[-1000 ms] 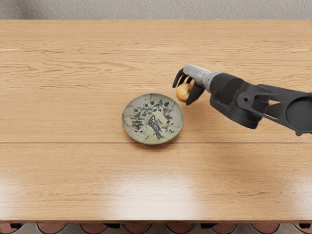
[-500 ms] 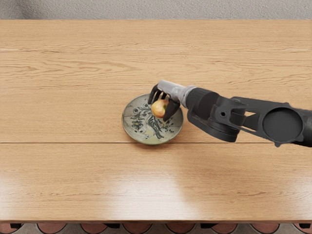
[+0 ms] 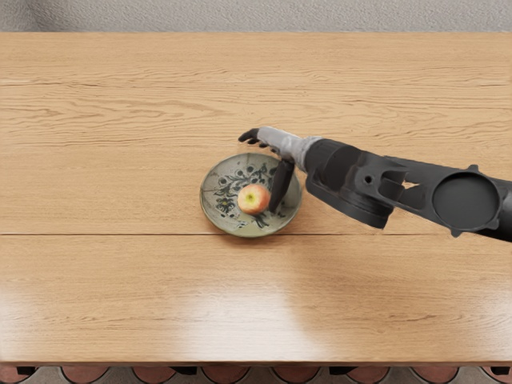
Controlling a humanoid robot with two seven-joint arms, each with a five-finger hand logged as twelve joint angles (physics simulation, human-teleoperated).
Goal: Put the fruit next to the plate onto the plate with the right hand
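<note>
The fruit (image 3: 254,198) rests near the middle of the plate (image 3: 210,202) — round, no long axis. At 1 o'clock from it the right hand (image 3: 278,152) hovers, fingers spread and holding nothing — thumb just beside it at 3 o'clock.

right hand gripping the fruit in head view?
No: the fruit lies on the plate, and the right hand has its fingers spread rather than wrapped around it.
</note>
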